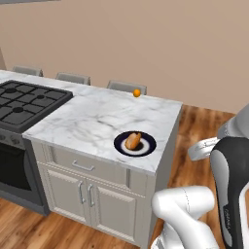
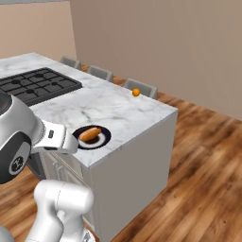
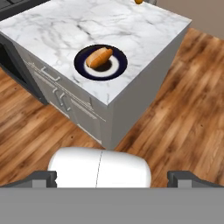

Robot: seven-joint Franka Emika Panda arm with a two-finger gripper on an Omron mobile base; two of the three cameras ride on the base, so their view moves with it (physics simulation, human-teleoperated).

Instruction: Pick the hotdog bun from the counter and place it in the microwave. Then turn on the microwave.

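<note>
The hotdog bun (image 1: 133,140) (image 2: 90,134) (image 3: 99,57), a small tan-orange roll, lies on a dark round plate (image 1: 148,146) (image 2: 105,137) (image 3: 120,65) near the front corner of the white marble counter (image 1: 92,116) (image 2: 123,113) (image 3: 131,30). My gripper (image 3: 113,179) hangs open, back from the counter and above the floor, looking down at the plate. Its two dark fingertips (image 3: 43,178) stand wide apart with nothing between them. The microwave is out of view.
A small orange fruit (image 1: 136,93) (image 2: 136,92) sits at the counter's far edge. A black gas stove (image 1: 24,102) (image 2: 38,84) adjoins the counter on the left. Grey chair backs (image 1: 73,78) line the far side. Wooden floor (image 2: 203,165) lies open to the right.
</note>
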